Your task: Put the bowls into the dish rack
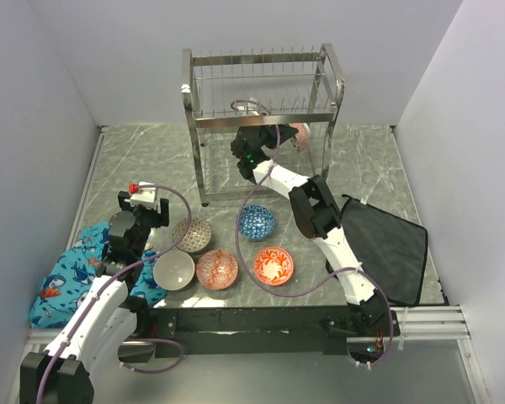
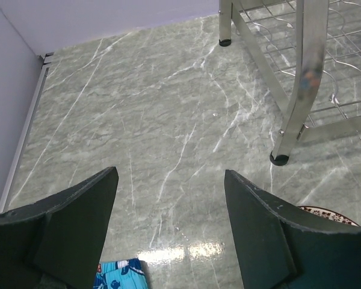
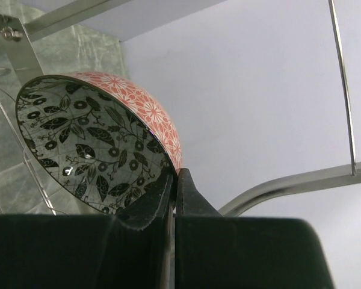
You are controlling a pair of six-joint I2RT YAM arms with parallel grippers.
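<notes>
1. Dark fingers of the right tool are clenched on the rim of the grey-white bowl. It is tilted on edge, showing black leaves inside and pinkish-red flowers outside.
2. Steel bars of the dish rack run beside and above that bowl.
3. From above, the right tool reaches into the lower tier of the dish rack, which stands at the far side of the bench.
4. Five bowls sit upright on the bench in front of the rack. The blue bowl and brown-grey bowl are nearer the rack. The cream-white bowl, pinkish-red bowl and red-orange bowl form a row nearer the arms.
5. The left tool is released, jaws spread wide and holding nothing, above bare bench left of the rack's leg.
6. A patterned blue cloth lies under the left arm, and a dark cloth lies to the right.
</notes>
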